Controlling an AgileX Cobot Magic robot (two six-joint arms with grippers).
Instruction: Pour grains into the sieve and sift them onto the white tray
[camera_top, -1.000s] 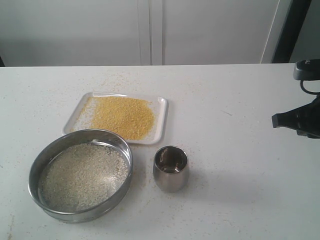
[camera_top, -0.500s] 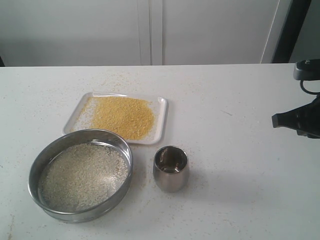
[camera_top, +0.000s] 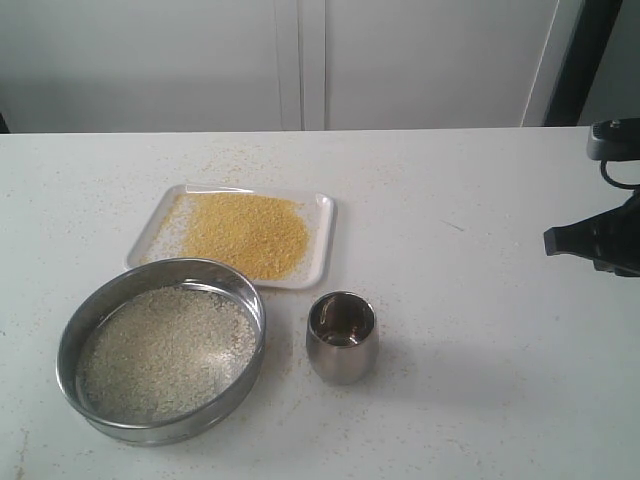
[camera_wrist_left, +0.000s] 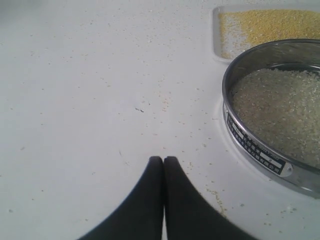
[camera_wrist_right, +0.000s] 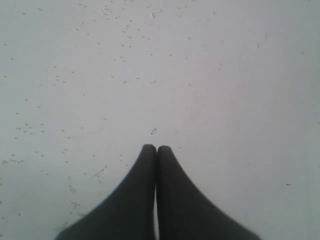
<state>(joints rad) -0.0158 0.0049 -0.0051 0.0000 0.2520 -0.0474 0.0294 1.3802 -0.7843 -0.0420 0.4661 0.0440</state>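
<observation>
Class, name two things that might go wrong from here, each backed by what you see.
1. The yellow grains heap up near the low rim of the flat white rectangular tray; a nudge might spill them.
2. The small rounded steel cup stands close beside the wide round steel sieve; a reach for either might knock the other.

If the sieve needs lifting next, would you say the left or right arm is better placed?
Probably left: the left gripper hovers beside the sieve; the right gripper is far from it.
</observation>
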